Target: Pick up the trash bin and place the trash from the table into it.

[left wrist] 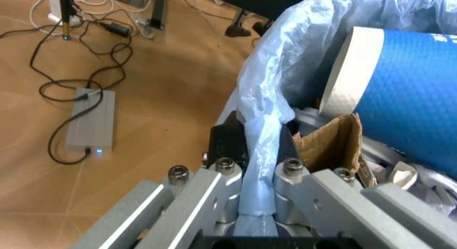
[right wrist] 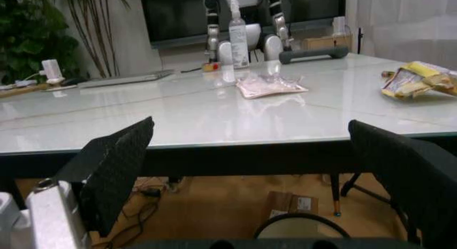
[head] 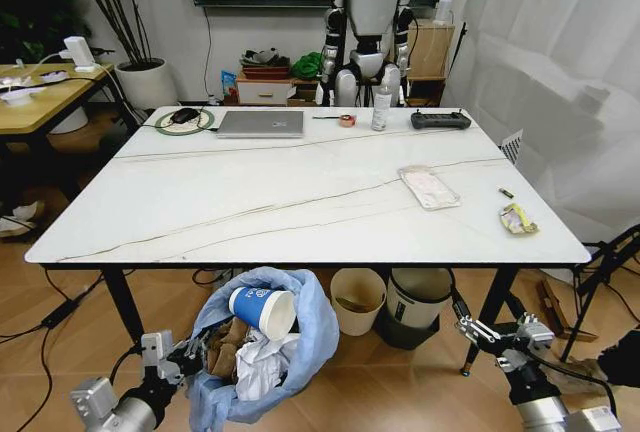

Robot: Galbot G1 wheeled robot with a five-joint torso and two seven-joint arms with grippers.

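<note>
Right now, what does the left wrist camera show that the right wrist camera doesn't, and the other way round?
Left wrist only: the left claw shut on the crinkly light-blue bag of the trash bin, with a blue-white paper cup and brown cardboard scrap inside. Right wrist only: the open right claw facing the white marble table, a flat plastic packet and a yellow wrapper. Both share the wooden floor.

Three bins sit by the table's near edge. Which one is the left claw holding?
The blue-bagged bin. The left claw is clamped on its bag rim. The cream bin and the white bin stand untouched under the table.
</note>
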